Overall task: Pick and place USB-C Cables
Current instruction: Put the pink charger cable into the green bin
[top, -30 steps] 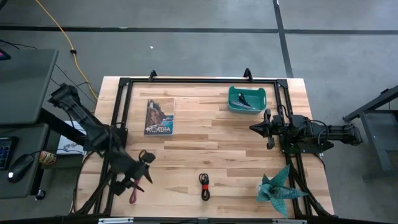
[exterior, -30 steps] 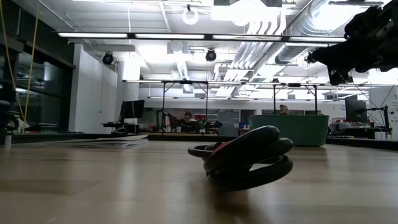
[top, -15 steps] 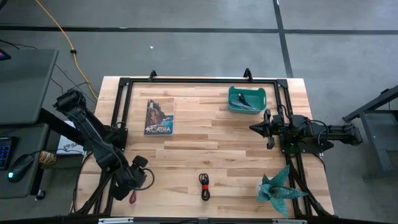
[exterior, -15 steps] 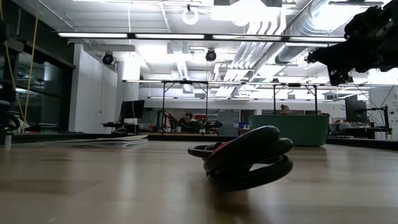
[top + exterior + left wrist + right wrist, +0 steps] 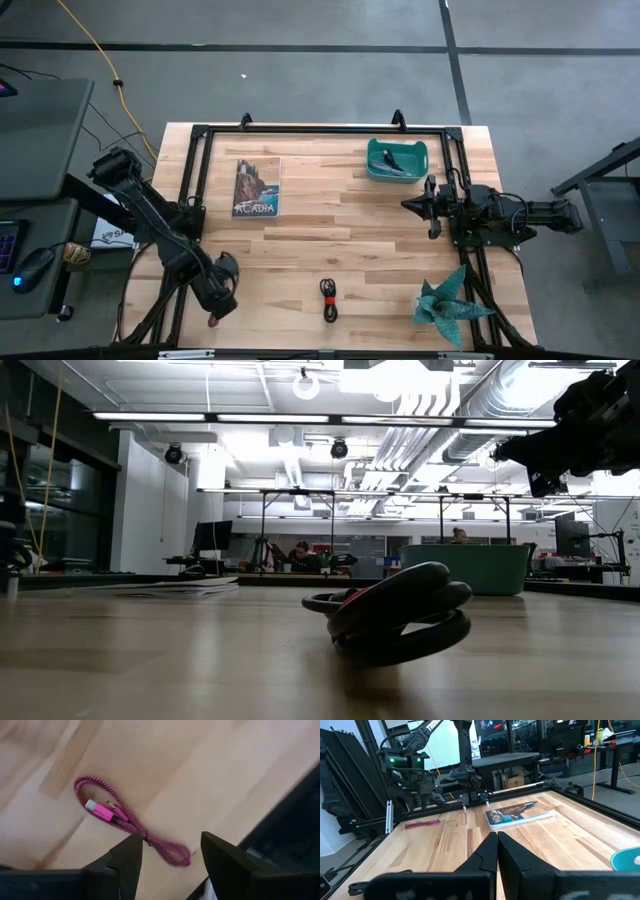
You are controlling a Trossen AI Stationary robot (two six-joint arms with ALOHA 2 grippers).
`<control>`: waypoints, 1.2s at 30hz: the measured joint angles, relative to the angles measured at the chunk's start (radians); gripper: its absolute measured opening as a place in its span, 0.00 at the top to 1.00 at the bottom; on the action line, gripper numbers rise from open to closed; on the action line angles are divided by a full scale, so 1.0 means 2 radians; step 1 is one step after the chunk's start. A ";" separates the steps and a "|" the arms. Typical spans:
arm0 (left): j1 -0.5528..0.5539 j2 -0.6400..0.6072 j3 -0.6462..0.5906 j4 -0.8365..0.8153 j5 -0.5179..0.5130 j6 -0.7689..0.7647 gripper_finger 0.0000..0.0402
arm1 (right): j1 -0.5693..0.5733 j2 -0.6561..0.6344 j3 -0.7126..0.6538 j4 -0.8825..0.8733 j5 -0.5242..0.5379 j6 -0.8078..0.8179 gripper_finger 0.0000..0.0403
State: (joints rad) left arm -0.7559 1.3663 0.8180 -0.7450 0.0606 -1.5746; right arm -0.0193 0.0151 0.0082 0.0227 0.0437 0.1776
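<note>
A magenta-pink USB-C cable (image 5: pixel 125 817) lies folded flat on the wooden table near its front left corner; in the high view only its end (image 5: pixel 213 322) shows past the arm. My left gripper (image 5: pixel 172 855) hangs open just above it, pointing steeply down, one finger on either side of the cable's looped end (image 5: pixel 176 855), touching nothing. A red-and-black coiled cable (image 5: pixel 328 298) lies at the front middle. My right gripper (image 5: pixel 496 845) waits shut and level at the table's right side (image 5: pixel 425 207).
A teal bin (image 5: pixel 397 160) with cables in it stands at the back right. A book (image 5: pixel 257 187) lies at the back left. A teal star-shaped plant (image 5: pixel 447 302) sits at the front right. Black frame rails (image 5: pixel 320 128) run around the table.
My left gripper has gone down and toward the table's near edge, over the pink cable, and has rolled about a quarter turn. It has stayed open. The pink cable, plain beside the gripper a second ago, is now mostly hidden under it in the high view.
</note>
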 joint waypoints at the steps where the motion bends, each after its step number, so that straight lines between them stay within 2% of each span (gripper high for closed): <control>1: -0.001 0.000 -0.002 -0.001 -0.006 -0.028 0.55 | 0.000 0.000 0.000 0.000 0.000 0.000 1.00; 3: -0.005 0.000 -0.008 -0.003 -0.018 -0.077 0.55 | 0.000 0.000 0.000 0.000 0.000 0.000 1.00; 6: -0.011 0.009 -0.014 -0.003 -0.006 -0.138 0.55 | 0.000 0.000 0.000 0.000 0.000 0.000 1.00; 12: -0.020 0.026 -0.014 -0.002 0.033 -0.177 0.55 | 0.000 0.000 0.000 0.000 0.000 0.000 1.00; 22: -0.023 0.058 -0.014 0.005 0.013 -0.189 0.55 | 0.000 0.000 0.000 0.000 -0.001 -0.001 1.00; 36: -0.038 0.128 -0.013 0.023 0.017 -0.176 0.55 | 0.000 0.015 0.000 0.000 -0.001 0.000 1.00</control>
State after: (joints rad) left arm -0.8326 1.6230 0.7928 -0.6981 0.0956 -1.9267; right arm -0.0189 0.0444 0.0082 0.0219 0.0409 0.1783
